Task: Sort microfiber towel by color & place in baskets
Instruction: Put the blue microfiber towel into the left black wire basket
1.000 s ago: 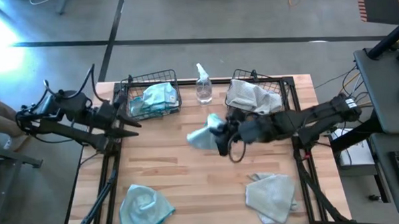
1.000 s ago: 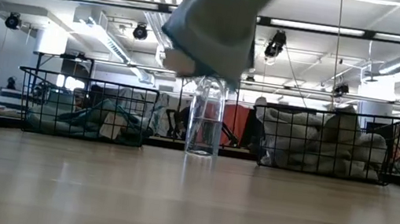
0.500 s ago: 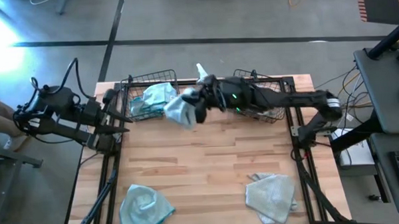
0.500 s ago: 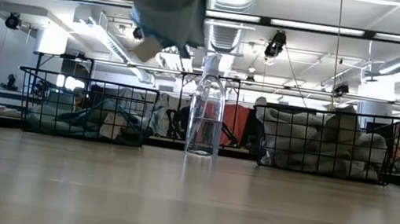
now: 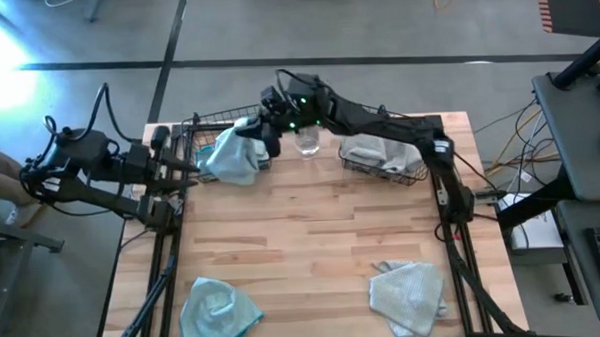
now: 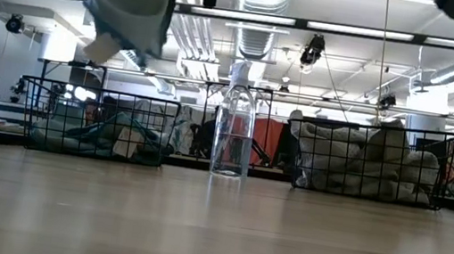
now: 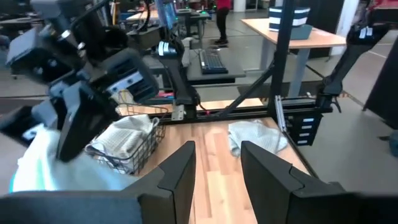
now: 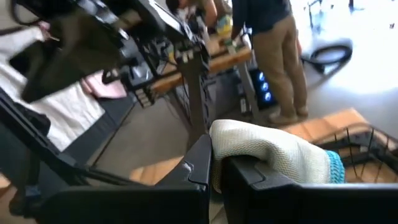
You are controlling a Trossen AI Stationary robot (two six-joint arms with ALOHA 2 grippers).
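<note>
My right gripper (image 5: 263,138) reaches across the table's far side and is shut on a teal-blue towel (image 5: 233,158). In the low view that towel (image 6: 132,7) hangs high above the left basket (image 6: 97,121). The left basket (image 5: 210,124) holds teal cloths and the right basket (image 5: 388,163) holds grey-white ones. One more teal towel (image 5: 217,311) and one grey-white towel (image 5: 409,295) lie flat near the table's near edge. My left gripper (image 5: 187,165) waits, open, at the table's left edge beside the left basket. My right gripper pinches a bunched fold of the teal towel (image 8: 267,149) between its two fingers (image 8: 200,163). The fingers come about level from the table's right. The towel is lifted clear and hangs slack below the fingers, over the left basket's right end (image 5: 259,150).
A clear spray bottle (image 5: 307,138) stands between the two baskets, right under my right arm. The bottle (image 6: 233,132) is taller than the baskets. A person stands in the room beyond the table in the right wrist view (image 8: 273,56). Bare wood lies across the table's middle (image 5: 312,238).
My right gripper has swung from the table's middle toward the far left, passing over the spray bottle, and now stands at the left basket. The teal towel has travelled with it, lifted clear and hanging. My left arm has drawn back a little toward the left edge.
</note>
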